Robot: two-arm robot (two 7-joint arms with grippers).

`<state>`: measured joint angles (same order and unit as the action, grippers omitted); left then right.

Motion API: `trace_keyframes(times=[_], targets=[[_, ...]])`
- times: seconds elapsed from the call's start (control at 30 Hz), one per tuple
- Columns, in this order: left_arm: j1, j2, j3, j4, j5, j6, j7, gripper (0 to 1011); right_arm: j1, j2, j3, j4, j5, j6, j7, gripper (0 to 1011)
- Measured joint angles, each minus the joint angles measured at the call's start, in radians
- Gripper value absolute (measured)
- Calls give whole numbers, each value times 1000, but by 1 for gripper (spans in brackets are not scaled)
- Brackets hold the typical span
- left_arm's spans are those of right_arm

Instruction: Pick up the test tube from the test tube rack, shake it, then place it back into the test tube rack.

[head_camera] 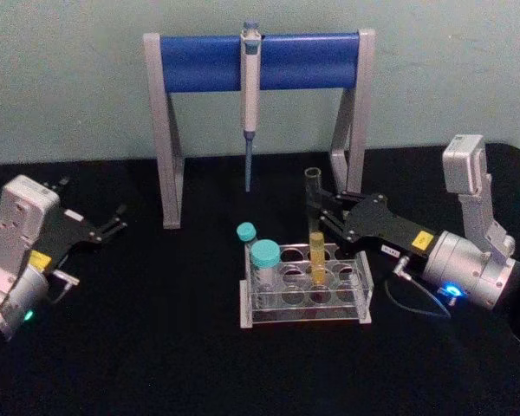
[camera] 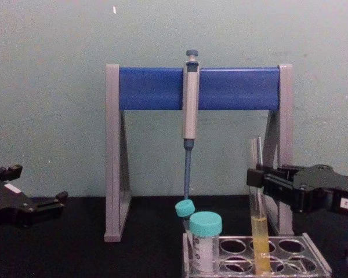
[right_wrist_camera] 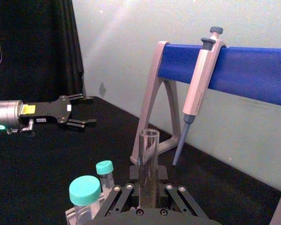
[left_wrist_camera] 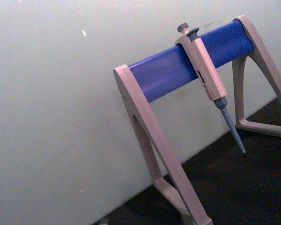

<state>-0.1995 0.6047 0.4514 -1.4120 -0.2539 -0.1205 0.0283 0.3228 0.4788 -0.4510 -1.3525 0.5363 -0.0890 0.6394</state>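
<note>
Two grippers: right gripper (camera: 260, 180) reaches in from right, jaws closed (seemingly; contact edge unclear) high on test tube (camera: 258, 231). Left gripper (right_wrist_camera: 90, 110) parked far left, spread wide, empty. Tube upright in test tube rack (head_camera: 305, 319), partway into hole right of vials. Tube uncapped, yellow liquid in lower third. Two teal-capped vials (camera: 206, 242) at rack's left end, contents not discernible. Risks: hard shake slops liquid out open mouth; smooth glass slips in high pinch; skewed lift drags rack or clips vials.
</note>
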Motion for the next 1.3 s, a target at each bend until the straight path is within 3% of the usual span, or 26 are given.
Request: trace_keyframes(times=[1.3], targets=[[0, 0, 0, 0, 0, 0, 0, 1001, 3, 2, -7, 7, -17, 25, -1, 221]])
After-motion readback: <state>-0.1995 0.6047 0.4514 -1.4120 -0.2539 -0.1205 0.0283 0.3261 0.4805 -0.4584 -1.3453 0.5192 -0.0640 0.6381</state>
